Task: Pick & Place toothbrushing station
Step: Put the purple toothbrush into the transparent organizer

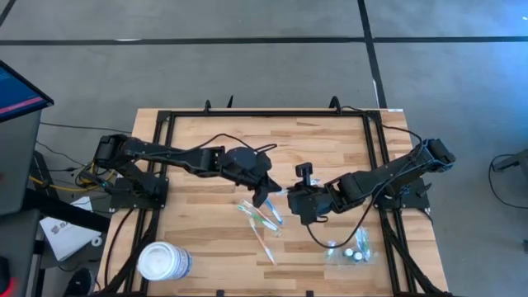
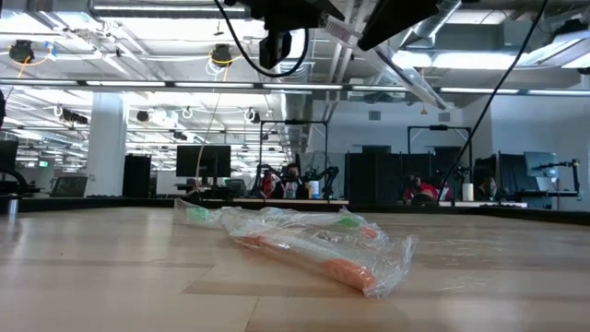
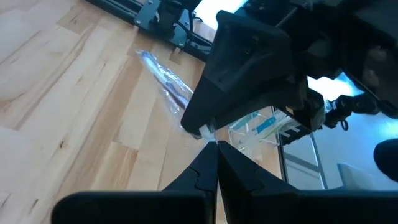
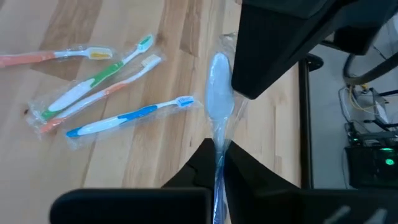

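1. Table (image 1: pixel 330 148): pale wood, plank grain; black frame (image 1: pixel 272 114) round it.
2. Toothbrushes in clear wrap on table: orange (image 4: pixel 37 57), green-and-white (image 4: pixel 93 81), orange-and-white (image 4: pixel 102 90), blue-and-white (image 4: pixel 127 117).
3. Pale blue wrapped brush (image 4: pixel 219 99) held up between the arms.
4. Tub (image 1: pixel 163 261) at table corner: white.
5. Arms: black.

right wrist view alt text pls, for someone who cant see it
The right hand is shut on a wrapped toothbrush, with the left hand at its other end. Four more wrapped toothbrushes lie on the wooden table below.
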You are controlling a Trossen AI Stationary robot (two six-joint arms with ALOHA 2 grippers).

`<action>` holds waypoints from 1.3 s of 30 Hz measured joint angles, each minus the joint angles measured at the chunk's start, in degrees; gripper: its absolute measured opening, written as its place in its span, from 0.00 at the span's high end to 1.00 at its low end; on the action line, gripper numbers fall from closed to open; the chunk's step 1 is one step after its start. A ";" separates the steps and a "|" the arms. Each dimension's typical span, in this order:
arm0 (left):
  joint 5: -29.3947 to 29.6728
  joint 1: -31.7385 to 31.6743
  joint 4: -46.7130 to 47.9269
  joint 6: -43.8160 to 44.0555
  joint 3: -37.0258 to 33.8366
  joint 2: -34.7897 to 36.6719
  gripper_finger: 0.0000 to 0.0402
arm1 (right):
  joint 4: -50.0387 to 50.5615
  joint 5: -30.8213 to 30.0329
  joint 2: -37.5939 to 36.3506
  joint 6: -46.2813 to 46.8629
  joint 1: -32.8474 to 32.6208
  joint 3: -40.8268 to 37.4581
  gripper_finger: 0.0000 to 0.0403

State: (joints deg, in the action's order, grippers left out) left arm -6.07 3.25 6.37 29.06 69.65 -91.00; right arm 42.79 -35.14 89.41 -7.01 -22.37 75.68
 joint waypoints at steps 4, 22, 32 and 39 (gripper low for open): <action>0.11 0.00 -0.08 -1.83 0.00 0.00 0.99 | 0.03 1.78 0.00 -0.23 0.00 0.02 0.99; 3.80 0.26 0.32 -7.85 -0.02 4.50 0.93 | -7.84 13.95 -8.60 3.15 -1.99 -3.53 1.00; 5.22 0.26 0.00 -8.29 -0.02 4.50 0.93 | -19.33 14.71 -20.22 6.57 -7.50 -13.91 1.00; 5.22 0.26 -0.03 -8.29 -0.02 4.50 0.94 | -25.84 14.32 -24.56 9.72 -10.28 -18.83 1.00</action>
State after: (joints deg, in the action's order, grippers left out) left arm -0.84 3.51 6.35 20.78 69.63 -86.50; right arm 16.95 -20.82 64.85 2.71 -32.65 56.85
